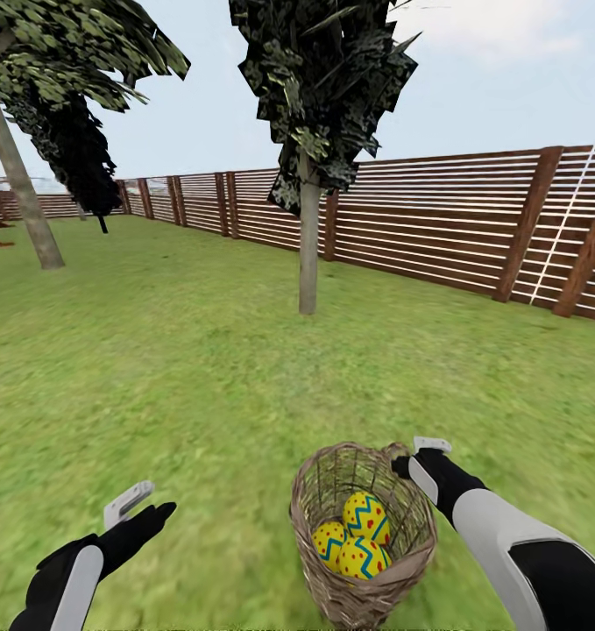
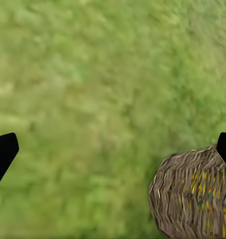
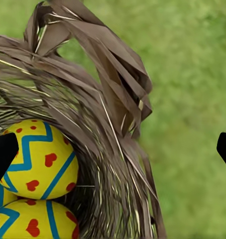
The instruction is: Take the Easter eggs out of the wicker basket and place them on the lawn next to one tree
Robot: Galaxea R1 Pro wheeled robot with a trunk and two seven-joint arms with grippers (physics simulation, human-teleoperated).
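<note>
Wicker basket (image 1: 364,535) sits on lawn (image 1: 201,368), near head view's lower edge, three Easter eggs (image 1: 360,536) inside, touching one another. Right gripper (image 1: 413,463) at basket rim by loop handle (image 3: 100,64); its fingertips (image 3: 3,152) stand wide apart, one over the eggs, the other outside the rim. Left gripper (image 1: 144,508) hovers over bare grass, well apart from basket, fingers spread wide, holding nothing. Slim-trunked tree (image 1: 308,245) stands beyond basket, before fence (image 1: 437,228); thick grey trunk (image 1: 21,193) far left.

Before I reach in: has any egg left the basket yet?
No, all three Easter eggs lie inside the wicker basket.
</note>
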